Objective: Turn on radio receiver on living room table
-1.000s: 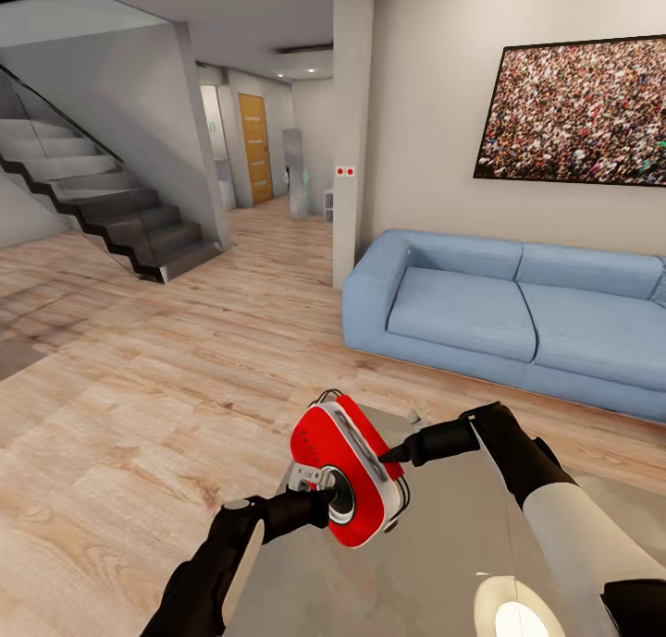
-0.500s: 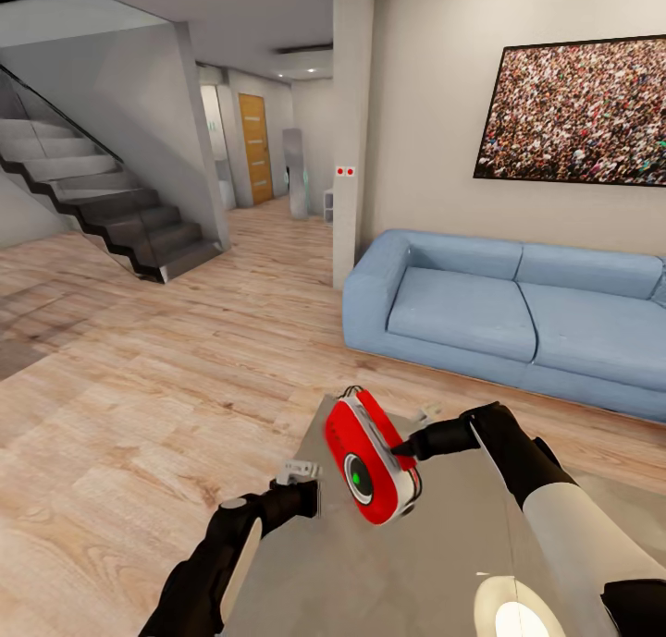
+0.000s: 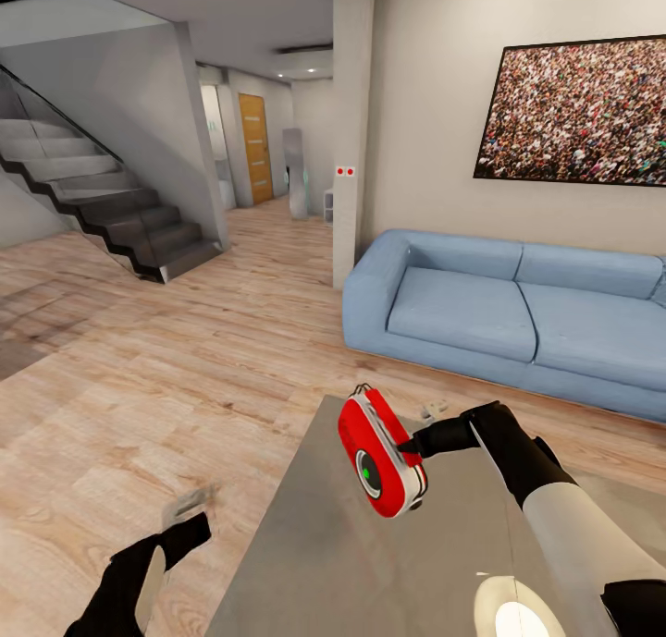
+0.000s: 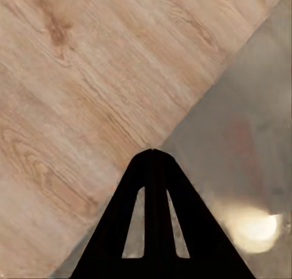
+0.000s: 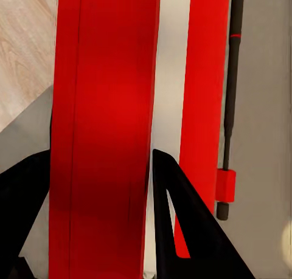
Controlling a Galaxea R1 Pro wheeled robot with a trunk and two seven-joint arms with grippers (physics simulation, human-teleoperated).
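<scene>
The red radio receiver (image 3: 377,452) is tilted on edge over the far end of the grey glossy table (image 3: 324,563). A small green light shows in its dark round dial (image 3: 368,473). My right gripper (image 3: 407,447) is shut on its red handle. In the right wrist view the radio receiver (image 5: 103,109) lies between the black fingers (image 5: 179,212), its thin antenna (image 5: 234,78) beside it. My left gripper (image 3: 190,515) hangs low over the wooden floor, left of the table and well apart from the radio. Its fingers (image 4: 152,169) meet at a point, with nothing held.
A blue sofa (image 3: 499,313) stands beyond the table, against the wall under a large picture (image 3: 578,110). A pillar (image 3: 351,128) rises left of the sofa, and stairs (image 3: 102,202) climb at far left. Open wooden floor (image 3: 157,378) spreads left of the table.
My left gripper drew back from the radio's dial, down and left off the table. The dial now shows a green light. The radio shifted slightly right in my right gripper.
</scene>
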